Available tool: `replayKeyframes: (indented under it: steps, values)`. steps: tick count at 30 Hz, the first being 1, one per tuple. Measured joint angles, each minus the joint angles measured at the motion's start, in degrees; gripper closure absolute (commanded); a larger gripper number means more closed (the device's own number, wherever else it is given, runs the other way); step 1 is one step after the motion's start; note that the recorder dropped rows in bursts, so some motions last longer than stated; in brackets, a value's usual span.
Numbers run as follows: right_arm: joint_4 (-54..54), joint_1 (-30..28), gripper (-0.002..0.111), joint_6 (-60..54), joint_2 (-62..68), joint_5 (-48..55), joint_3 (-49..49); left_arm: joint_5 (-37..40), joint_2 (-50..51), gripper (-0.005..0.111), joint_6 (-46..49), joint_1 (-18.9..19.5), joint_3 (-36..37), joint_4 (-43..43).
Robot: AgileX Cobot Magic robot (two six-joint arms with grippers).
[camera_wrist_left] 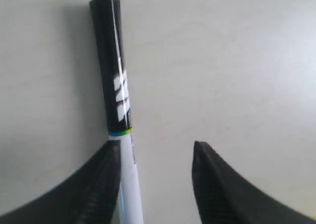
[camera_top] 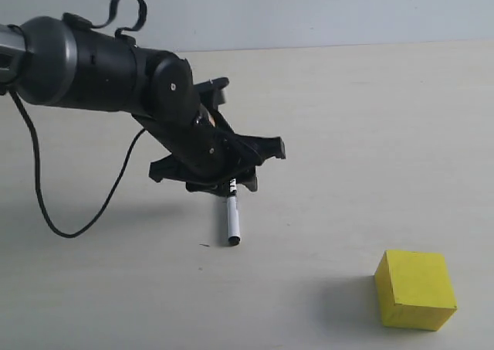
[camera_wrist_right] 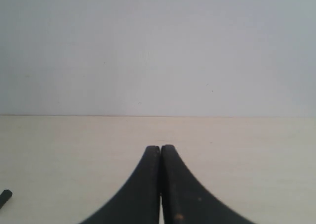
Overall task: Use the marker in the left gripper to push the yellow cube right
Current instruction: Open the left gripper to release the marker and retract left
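Observation:
The marker point(camera_top: 231, 220) lies on the table, its small black end toward the front, with its white barrel showing below my left gripper point(camera_top: 229, 181). In the left wrist view the marker point(camera_wrist_left: 116, 80) lies partly behind one finger point(camera_wrist_left: 101, 184), its long black cap reaching past the tips. The other finger point(camera_wrist_left: 217, 184) stands well apart from it, so my left gripper point(camera_wrist_left: 155, 147) is open. The yellow cube point(camera_top: 415, 288) sits on the table at the front right, far from the marker and untouched. My right gripper point(camera_wrist_right: 160, 147) is shut and empty, out of the exterior view.
The pale table point(camera_top: 370, 134) runs back to a light wall. A black cable point(camera_top: 46, 203) loops down from the left arm onto the table. A small black object point(camera_wrist_right: 5, 197) shows at the edge of the right wrist view.

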Motion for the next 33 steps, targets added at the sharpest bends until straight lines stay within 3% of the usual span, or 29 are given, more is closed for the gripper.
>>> replayKeyframes:
  steps: [3, 4, 5, 10, 13, 16, 23, 25, 33]
  values:
    - [0.0, 0.0, 0.108, 0.0, 0.0, 0.0, 0.0, 0.1, -3.6, 0.090, 1.8, 0.8, 0.0, 0.3]
    - [0.0, 0.0, 0.108, 0.0, 0.0, 0.0, 0.0, 0.1, -4.7, 0.104, 2.7, 1.0, 0.0, 0.4]
    - [0.0, 0.0, 0.108, 0.0, 0.0, 0.0, 0.0, 0.1, -6.4, 0.106, 3.7, 1.1, 0.0, 1.3]
    - [0.0, 0.0, 0.108, 0.0, 0.0, 0.0, 0.0, 0.0, -13.3, 0.106, 9.7, 1.4, 1.5, 5.7]
    - [0.0, 0.0, 0.108, 0.0, 0.0, 0.0, 0.0, -4.0, -18.2, 0.106, 11.4, 1.0, 7.2, 8.2]
    - [0.0, 0.0, 0.108, 0.0, 0.0, 0.0, 0.0, -14.2, -24.9, 0.106, 11.9, 0.4, 17.3, 8.7]
    - [0.0, 0.0, 0.108, 0.0, 0.0, 0.0, 0.0, -50.1, -39.6, 0.106, 11.4, -4.6, 43.7, 8.9]
    - [0.0, 0.0, 0.108, 0.0, 0.0, 0.0, 0.0, -56.4, -41.6, 0.106, 10.5, -4.9, 49.0, 8.9]
    - [0.0, 0.0, 0.108, 0.0, 0.0, 0.0, 0.0, -61.1, -43.9, 0.106, 10.0, -4.9, 56.6, 8.9]
